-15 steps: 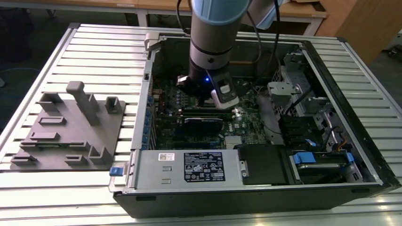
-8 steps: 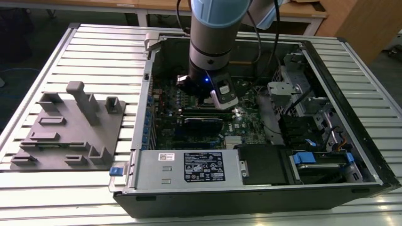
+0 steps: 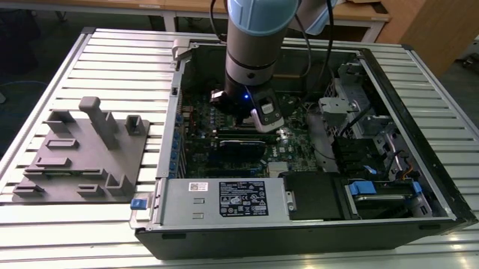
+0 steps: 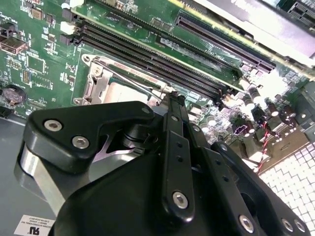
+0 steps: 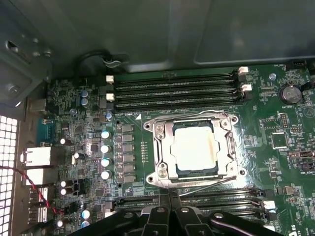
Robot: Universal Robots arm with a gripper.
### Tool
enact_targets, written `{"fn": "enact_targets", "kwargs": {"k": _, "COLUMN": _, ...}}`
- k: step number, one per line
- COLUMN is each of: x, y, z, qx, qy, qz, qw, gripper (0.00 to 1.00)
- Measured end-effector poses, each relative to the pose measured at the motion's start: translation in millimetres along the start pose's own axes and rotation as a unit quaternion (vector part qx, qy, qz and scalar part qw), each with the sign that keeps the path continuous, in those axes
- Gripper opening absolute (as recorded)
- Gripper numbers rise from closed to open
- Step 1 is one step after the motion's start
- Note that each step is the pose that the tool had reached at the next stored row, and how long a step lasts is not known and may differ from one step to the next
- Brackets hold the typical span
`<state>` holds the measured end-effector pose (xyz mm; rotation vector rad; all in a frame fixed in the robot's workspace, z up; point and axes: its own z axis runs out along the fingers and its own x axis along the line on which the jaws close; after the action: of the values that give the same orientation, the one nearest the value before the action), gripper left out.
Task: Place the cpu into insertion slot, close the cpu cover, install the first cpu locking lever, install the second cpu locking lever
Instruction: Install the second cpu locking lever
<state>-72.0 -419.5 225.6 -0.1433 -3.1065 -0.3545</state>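
The silvery cpu (image 5: 195,150) lies in the insertion slot (image 5: 197,173) of the green circuit board (image 5: 133,147). The cpu cover (image 5: 165,147) is folded down flat around it. One thin locking lever (image 5: 197,114) runs along the cover's side by the memory slots. A second lever (image 5: 211,181) slants along the opposite side, close to my gripper (image 5: 171,194). The black fingers (image 4: 172,147) are pressed together, their tip at the socket's edge beside a lever rod (image 4: 142,84). My gripper (image 4: 175,98) holds nothing that I can see. In the exterior view the arm (image 3: 250,67) reaches down into the open computer case (image 3: 419,168).
Long black memory slots (image 5: 172,88) flank the socket on both sides. Silver capacitors (image 5: 105,155) stand beside it. The case walls, a drive cage (image 3: 351,106) and a power supply box (image 3: 224,199) ring the board. A grey fixture (image 3: 82,151) sits on the slatted table at the exterior view's left.
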Motion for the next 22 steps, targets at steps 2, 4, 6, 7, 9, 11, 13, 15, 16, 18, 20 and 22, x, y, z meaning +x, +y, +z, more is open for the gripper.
{"fn": "enact_targets", "kwargs": {"k": 2, "x": 0.0, "y": -0.6, "z": 0.8, "qx": -0.0003, "qy": 0.0, "qz": 0.0, "qw": 1.0, "gripper": 0.1}}
{"fn": "enact_targets", "kwargs": {"k": 4, "x": 0.3, "y": -1.1, "z": 2.1, "qx": -0.0005, "qy": 0.0001, "qz": 0.0, "qw": 1.0, "gripper": 0.1}}
{"fn": "enact_targets", "kwargs": {"k": 6, "x": 0.9, "y": -1.5, "z": 3.6, "qx": -0.0012, "qy": 0.0001, "qz": 0.0, "qw": 1.0, "gripper": 0.1}}
{"fn": "enact_targets", "kwargs": {"k": 7, "x": 1.1, "y": -1.7, "z": 4.6, "qx": -0.0018, "qy": 0.0002, "qz": 0.0, "qw": 1.0, "gripper": 0.1}}
{"fn": "enact_targets", "kwargs": {"k": 9, "x": 1.6, "y": -2.3, "z": 6.7, "qx": -0.0029, "qy": 0.0003, "qz": 0.0, "qw": 1.0, "gripper": 0.1}}
{"fn": "enact_targets", "kwargs": {"k": 11, "x": 2.0, "y": -2.9, "z": 9.2, "qx": -0.0047, "qy": 0.0005, "qz": 0.0, "qw": 0.99999, "gripper": 0.1}}
{"fn": "enact_targets", "kwargs": {"k": 13, "x": 2.2, "y": -3.4, "z": 10.9, "qx": -0.007, "qy": 0.0007, "qz": 0.0, "qw": 0.99997, "gripper": 0.1}}
{"fn": "enact_targets", "kwargs": {"k": 15, "x": 2.2, "y": -3.6, "z": 12.1, "qx": -0.0104, "qy": 0.001, "qz": 0.0, "qw": 0.99994, "gripper": 0.1}}
{"fn": "enact_targets", "kwargs": {"k": 16, "x": 2.2, "y": -3.7, "z": 12.4, "qx": -0.0123, "qy": 0.0011, "qz": 0.0, "qw": 0.99992, "gripper": 0.1}}
{"fn": "enact_targets", "kwargs": {"k": 18, "x": 2.2, "y": -3.8, "z": 13.2, "qx": -0.014, "qy": 0.0012, "qz": 0.0, "qw": 0.9999, "gripper": 0.1}}
{"fn": "enact_targets", "kwargs": {"k": 20, "x": 2.4, "y": -4.0, "z": 13.6, "qx": -0.0141, "qy": 0.0013, "qz": 0.0, "qw": 0.9999, "gripper": 0.1}}
{"fn": "enact_targets", "kwargs": {"k": 22, "x": 2.9, "y": -4.3, "z": 14.1, "qx": -0.0141, "qy": 0.0013, "qz": 0.0, "qw": 0.9999, "gripper": 0.1}}
